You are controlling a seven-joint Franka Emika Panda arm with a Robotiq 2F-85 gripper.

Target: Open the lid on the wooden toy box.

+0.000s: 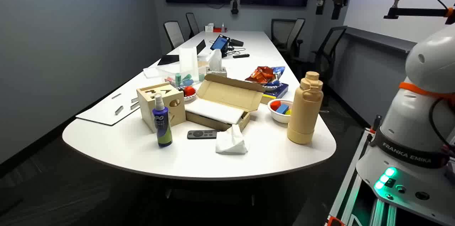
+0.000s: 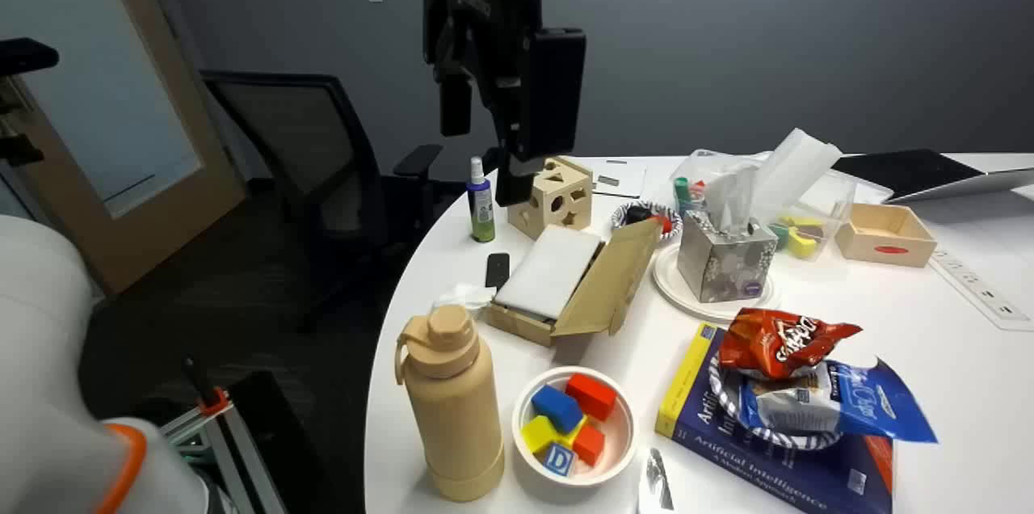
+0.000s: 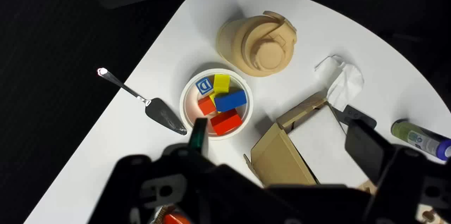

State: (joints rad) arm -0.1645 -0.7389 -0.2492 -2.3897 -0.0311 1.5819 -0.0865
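The wooden toy box [image 1: 146, 110] stands on the table's left part, behind the purple spray bottle; it also shows in an exterior view [image 2: 580, 208]. Its lid [image 1: 167, 87], with shaped holes, lies flat on top; it also shows in an exterior view [image 2: 575, 171]. In the wrist view only a small pale piece of the box [image 3: 421, 210] shows at the bottom right, mostly hidden by the gripper. My gripper [image 1: 327, 10] is high above the table, away from the box. Its fingers are wide apart with nothing between them, in an exterior view [image 2: 485, 144] and in the wrist view [image 3: 280, 137].
The spray bottle [image 1: 161, 123] stands close before the box. An open cardboard box [image 1: 231, 96], a remote [image 1: 202, 134] and a tissue [image 1: 233, 142] lie beside it. A tan jug [image 1: 305, 112] and a bowl of blocks [image 2: 575, 475] stand nearer the robot.
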